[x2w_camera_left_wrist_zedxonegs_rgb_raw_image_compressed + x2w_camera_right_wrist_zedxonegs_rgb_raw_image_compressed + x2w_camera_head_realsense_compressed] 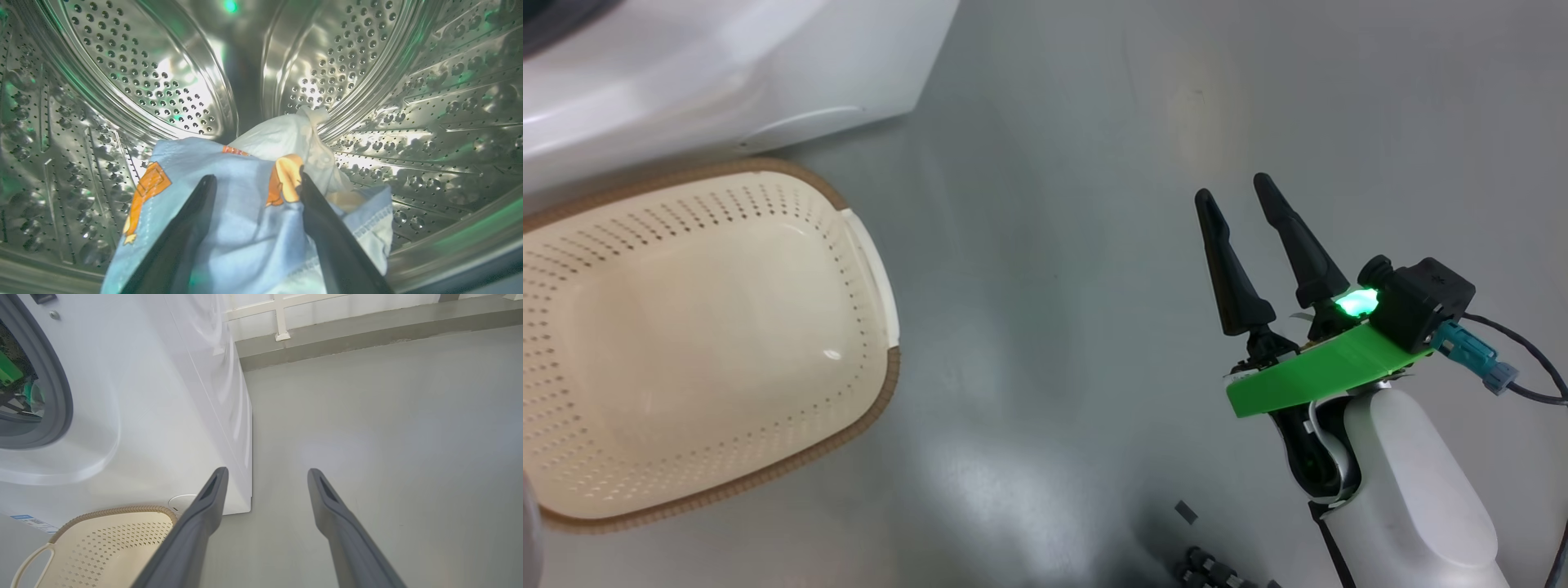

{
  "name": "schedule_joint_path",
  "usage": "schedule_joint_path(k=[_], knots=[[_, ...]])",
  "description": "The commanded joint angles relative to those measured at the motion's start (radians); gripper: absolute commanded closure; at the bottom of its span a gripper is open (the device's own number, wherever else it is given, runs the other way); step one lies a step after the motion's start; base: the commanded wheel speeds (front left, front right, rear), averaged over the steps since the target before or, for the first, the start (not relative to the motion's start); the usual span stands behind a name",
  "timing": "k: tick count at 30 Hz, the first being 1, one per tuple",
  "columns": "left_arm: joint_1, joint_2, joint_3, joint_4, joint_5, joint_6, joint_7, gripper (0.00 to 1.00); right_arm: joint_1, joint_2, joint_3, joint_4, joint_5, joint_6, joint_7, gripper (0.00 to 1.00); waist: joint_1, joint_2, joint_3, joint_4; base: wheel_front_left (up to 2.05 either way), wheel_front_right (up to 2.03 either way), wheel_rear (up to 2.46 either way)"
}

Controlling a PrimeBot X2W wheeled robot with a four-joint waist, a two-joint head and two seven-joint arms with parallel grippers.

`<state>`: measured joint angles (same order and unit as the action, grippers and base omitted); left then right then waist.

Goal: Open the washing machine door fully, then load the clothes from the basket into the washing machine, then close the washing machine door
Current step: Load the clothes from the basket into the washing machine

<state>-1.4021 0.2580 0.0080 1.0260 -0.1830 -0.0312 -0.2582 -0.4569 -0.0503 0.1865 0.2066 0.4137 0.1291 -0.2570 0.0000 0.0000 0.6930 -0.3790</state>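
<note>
One light-blue garment (241,228) with orange prints and a white part lies in the perforated steel drum (122,69) of the washing machine (727,65), low against the drum wall. The left gripper (255,177) is inside the drum with its jaws spread wide. The garment lies between and under its fingers; contact cannot be told. The basket (870,420) stands on the grey floor (1054,245), just beside the machine's front. The right gripper (1233,192) hangs over bare floor, well apart from the basket, jaws wide apart and holding nothing.
</note>
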Motion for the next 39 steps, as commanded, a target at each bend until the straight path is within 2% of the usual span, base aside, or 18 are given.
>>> schedule_joint_path(k=[1,7,12,26,39], knots=[[-0.015,0.031,0.000,-0.001,0.000,-0.004,0.000,0.00,0.017,0.000,0.015,-0.016,-0.014,0.002,-0.005,0.00,0.0000,0.0000,-0.022,0.017,0.00,0.00,0.00],[0.011,0.014,-0.011,0.067,-0.007,-0.028,-0.003,0.00,0.024,0.000,0.013,-0.006,-0.025,0.002,-0.005,0.00,0.0000,0.0000,-0.080,0.048,0.00,0.00,0.00],[0.082,0.004,-0.014,0.043,-0.016,-0.053,-0.003,0.00,0.027,0.000,0.017,0.007,-0.034,0.002,-0.005,0.00,0.0000,0.0000,-0.140,0.070,0.00,0.00,0.00],[0.415,-0.062,-0.005,-0.188,-0.053,-0.091,-0.003,0.00,0.077,-0.028,-0.004,0.048,-0.054,0.002,-0.005,0.00,0.0000,0.0000,-0.342,0.163,0.00,0.00,0.00],[0.740,-0.118,-0.005,-0.471,-0.077,-0.098,-0.004,0.00,0.142,-0.067,-0.040,0.064,-0.047,0.002,-0.005,0.00,0.0000,0.0000,-0.483,0.258,0.00,0.00,0.00]])
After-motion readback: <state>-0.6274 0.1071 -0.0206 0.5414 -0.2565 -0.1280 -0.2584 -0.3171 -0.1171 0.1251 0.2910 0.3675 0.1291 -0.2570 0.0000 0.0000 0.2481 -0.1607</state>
